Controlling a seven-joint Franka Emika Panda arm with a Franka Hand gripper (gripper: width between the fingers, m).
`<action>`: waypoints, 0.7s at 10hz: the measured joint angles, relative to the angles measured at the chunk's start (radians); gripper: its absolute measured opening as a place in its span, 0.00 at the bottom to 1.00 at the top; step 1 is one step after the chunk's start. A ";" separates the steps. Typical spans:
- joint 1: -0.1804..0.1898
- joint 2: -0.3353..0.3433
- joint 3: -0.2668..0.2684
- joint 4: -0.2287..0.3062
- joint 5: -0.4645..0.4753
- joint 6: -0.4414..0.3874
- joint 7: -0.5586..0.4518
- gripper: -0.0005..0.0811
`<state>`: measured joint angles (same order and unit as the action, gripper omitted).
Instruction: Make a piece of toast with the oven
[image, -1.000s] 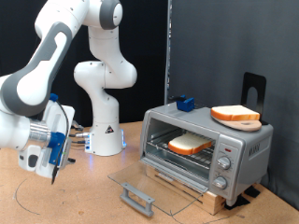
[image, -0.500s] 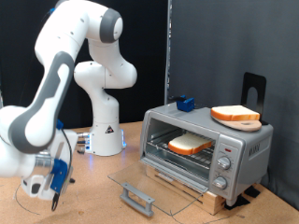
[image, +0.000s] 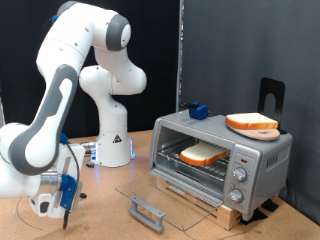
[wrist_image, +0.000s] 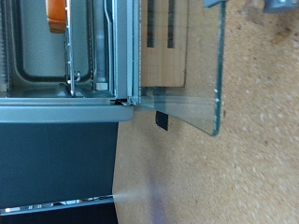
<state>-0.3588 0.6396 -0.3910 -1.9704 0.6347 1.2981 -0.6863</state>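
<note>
The piece of toast (image: 203, 154) lies on the wire rack (image: 190, 162) inside the oven (image: 220, 157), well apart from the claw (image: 62, 203), which hangs low over the tabletop (image: 110, 210) at the exterior view's left. The white Panda arm (image: 70, 80) arches down to it from its base (image: 112, 150) behind. The claw is wide open, though its fingers are small and blurred in the exterior view, and the wrist view shows none of them.

The oven is a boxy silver-grey appliance with round knobs (image: 238, 176) on its front panel, standing on a pale wooden board (image: 225, 208). Its glass door (image: 160, 195) is folded down flat, with a grey handle (image: 148, 213) at its outer edge. On the oven's roof rest a tan wooden board (image: 252, 123) with a second slice of bread on it, and a small blue block (image: 197, 111).

The toast is flat and square, with a pale cream face and orange-brown crust. In the wrist view only an orange sliver of it (wrist_image: 57, 14) shows, cut off at the frame edge, beside the oven's metal frame (wrist_image: 121, 51) and the clear door (wrist_image: 187, 65) over the speckled tabletop (wrist_image: 262, 140).
</note>
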 joint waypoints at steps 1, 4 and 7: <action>0.002 0.001 0.013 -0.023 0.003 0.006 -0.006 1.00; 0.039 -0.009 0.052 -0.120 0.007 0.057 -0.016 1.00; 0.079 -0.041 0.078 -0.216 0.049 0.127 -0.020 1.00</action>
<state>-0.2793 0.5990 -0.3132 -2.1861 0.6837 1.4252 -0.7063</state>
